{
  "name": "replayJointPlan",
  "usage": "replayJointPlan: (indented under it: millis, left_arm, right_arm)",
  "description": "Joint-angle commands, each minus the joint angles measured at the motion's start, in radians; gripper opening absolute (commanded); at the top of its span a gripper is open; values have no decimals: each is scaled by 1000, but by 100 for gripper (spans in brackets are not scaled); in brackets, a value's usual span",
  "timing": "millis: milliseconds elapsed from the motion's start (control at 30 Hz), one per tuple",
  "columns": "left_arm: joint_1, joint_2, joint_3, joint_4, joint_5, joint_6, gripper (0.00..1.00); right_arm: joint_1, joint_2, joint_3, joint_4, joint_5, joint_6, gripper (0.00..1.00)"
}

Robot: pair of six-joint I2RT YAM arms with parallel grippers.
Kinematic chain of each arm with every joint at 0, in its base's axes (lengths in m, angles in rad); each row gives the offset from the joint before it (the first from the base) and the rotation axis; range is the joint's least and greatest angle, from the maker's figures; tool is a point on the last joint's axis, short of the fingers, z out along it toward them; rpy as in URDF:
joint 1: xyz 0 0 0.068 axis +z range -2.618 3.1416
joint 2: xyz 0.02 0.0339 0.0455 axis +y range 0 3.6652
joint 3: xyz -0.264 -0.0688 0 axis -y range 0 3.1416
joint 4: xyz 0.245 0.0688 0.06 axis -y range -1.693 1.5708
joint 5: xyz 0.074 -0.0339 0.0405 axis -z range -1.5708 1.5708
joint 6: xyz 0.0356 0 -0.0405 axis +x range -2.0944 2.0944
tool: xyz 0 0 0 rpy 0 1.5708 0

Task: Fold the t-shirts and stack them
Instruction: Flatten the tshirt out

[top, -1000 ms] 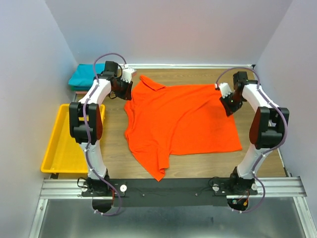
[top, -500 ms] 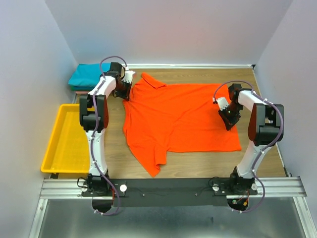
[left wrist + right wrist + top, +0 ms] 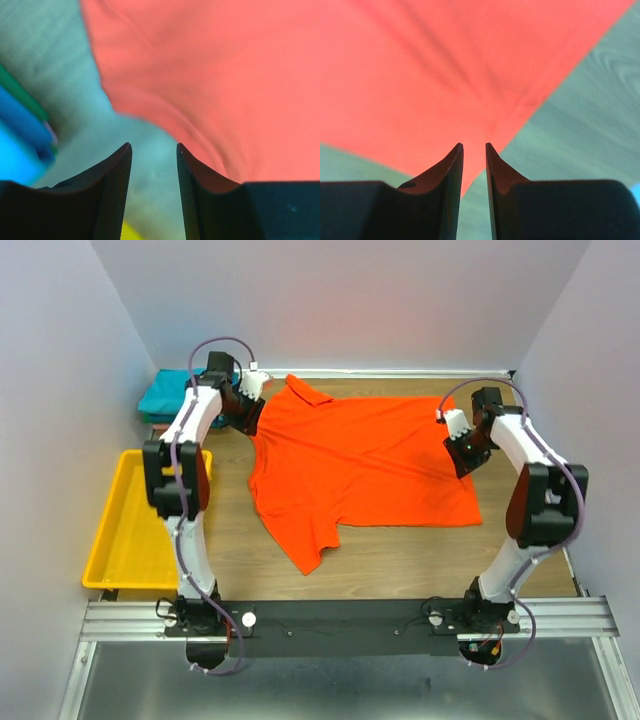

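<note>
Orange-red t-shirt [image 3: 370,465] lies spread across the middle of the worktop [image 3: 400,550], with its collar at the far left, its hem to the right and one sleeve trailing toward the near edge. It is unfolded and shows only shallow creases, so the step in hand looks like squaring the cloth before a first fold.

The right end effector [image 3: 462,452] hovers just above the hem edge. In its wrist view the fingers are drawn almost together over orange cloth, with creases running toward them. They are still slightly apart above the flat cloth, not pinching the hem.

The left end effector [image 3: 250,408] sits at the shoulder beside the collar, at the opposite end of the garment. Its fingers stand apart with bare worktop between them and the cloth edge just beside one tip, so it looks released.

A teal t-shirt [image 3: 170,395] lies folded in the far-left corner, probably the stacking spot. The yellow tray [image 3: 125,530] lies along the left side, apart from the orange cloth.
</note>
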Motion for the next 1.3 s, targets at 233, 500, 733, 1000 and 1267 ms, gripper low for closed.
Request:
replayJointPlan:
  millis: [233,500,733,1000,1267]
  left_arm:
    - [-302,-528,-654,-96,117,274,49]
    - [-542,-599,-844,7,95,231,48]
    - [-631,-528,-982,111,-10,228,47]
    - [-645,-625,-1079,38,-111,361,49]
    - [-636,-735,-918,-148,-105,451,51]
  right_arm:
    - [0,-146,-227,-69,46,-74,29]
    - [0,-71,-323,72,120,-57,27]
    - [-1,-40,-349,128,183,-46,27]
    - [-10,-95,-388,125,241,-87,27]
    - [-10,-247,-250,-108,66,-144,28]
